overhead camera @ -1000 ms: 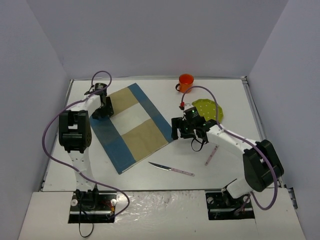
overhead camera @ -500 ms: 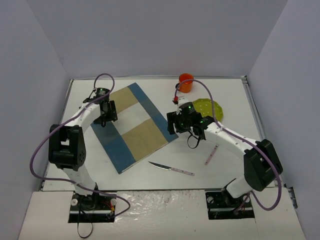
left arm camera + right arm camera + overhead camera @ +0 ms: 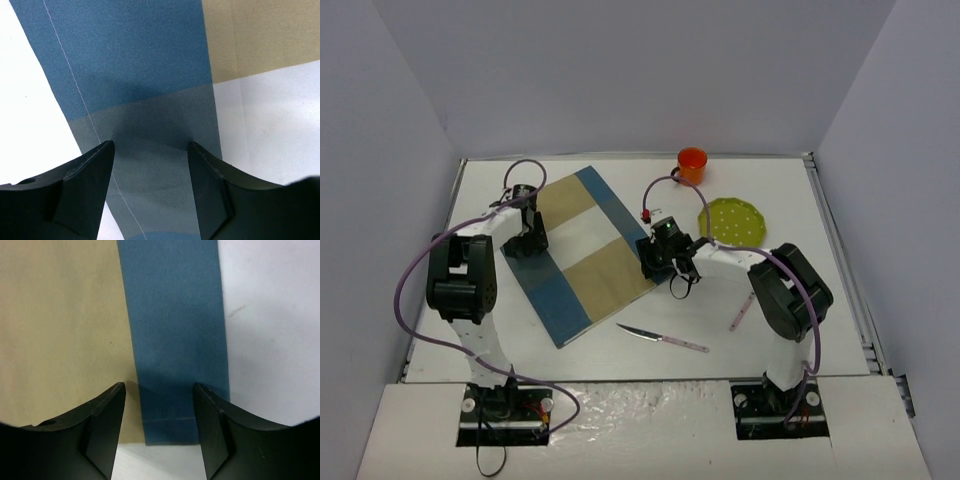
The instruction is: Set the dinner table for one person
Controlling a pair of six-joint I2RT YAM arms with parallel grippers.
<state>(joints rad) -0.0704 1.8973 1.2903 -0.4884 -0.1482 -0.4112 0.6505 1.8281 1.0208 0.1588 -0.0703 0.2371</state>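
Note:
On the white dinner table [image 3: 790, 330] the blue-and-tan placemat [image 3: 582, 250] lies slanted, left of centre. My left gripper [image 3: 526, 240] is low over its left blue stripe, near the far edge. In the left wrist view the left gripper [image 3: 150, 150] is open, with the blue stripe [image 3: 150, 75] under the gap and nothing held. My right gripper [image 3: 656, 262] is at the placemat's right corner. In the right wrist view the right gripper [image 3: 160, 390] is open, straddling the end of the blue stripe [image 3: 172, 330], with bare table [image 3: 270, 315] to its right.
An orange cup [image 3: 692, 162] stands at the back. A green plate [image 3: 733, 220] lies right of the right gripper. A knife [image 3: 662, 338] lies near the front, and a pink utensil [image 3: 742, 310] to its right. Grey walls enclose the table.
The right gripper has moved left, from beside the plate to the placemat's right corner. The left arm's elbow has swung about while its gripper stayed at the left stripe.

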